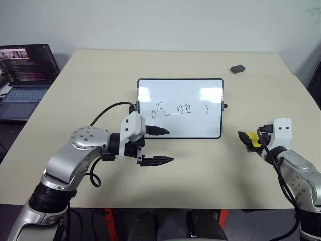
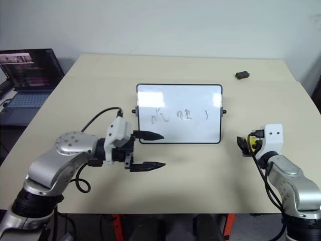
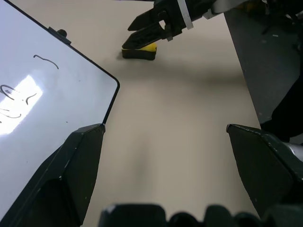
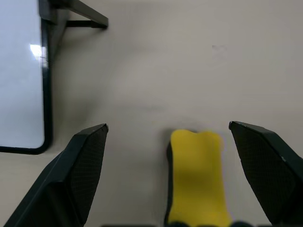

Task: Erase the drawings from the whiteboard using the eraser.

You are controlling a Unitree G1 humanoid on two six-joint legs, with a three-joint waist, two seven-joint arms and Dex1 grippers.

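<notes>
Over on the far left a laptop (image 1: 25, 80) sits open on a side surface, well away from the left gripper (image 1: 159, 146). That gripper points across toward the right, its two black fingers (image 1: 156, 160) spread wide apart with nothing between them. The upper fingertip lies over the lower left corner of the whiteboard (image 1: 180, 107); whether it actually touches the surface I can't tell. The lower fingertip hangs over the bare table (image 1: 100, 65), nearer the robot than the board's edge.

The whiteboard is propped on a stand on the table, just beyond those fingertips. The drawings (image 1: 179, 109) run in a row across its middle, a few thin dark scribbles, further along the board than the upper fingertip and not reached by it. In the left wrist view the board's rounded corner sits right by one finger, with open tabletop filling the gap to the other.

Moving right, past the board's right edge, here's the right gripper (image 4: 168, 135), its fingers (image 4: 80, 165) standing as wide as they go. The eraser (image 4: 196, 177) lies on the table between them, yellow top up, with a clear gap to either finger, so nothing is gripped. Its far end stops about level with the fingertips.

Far beyond the right gripper, near the table's back edge, rests a small dark lump (image 1: 237, 69).
</notes>
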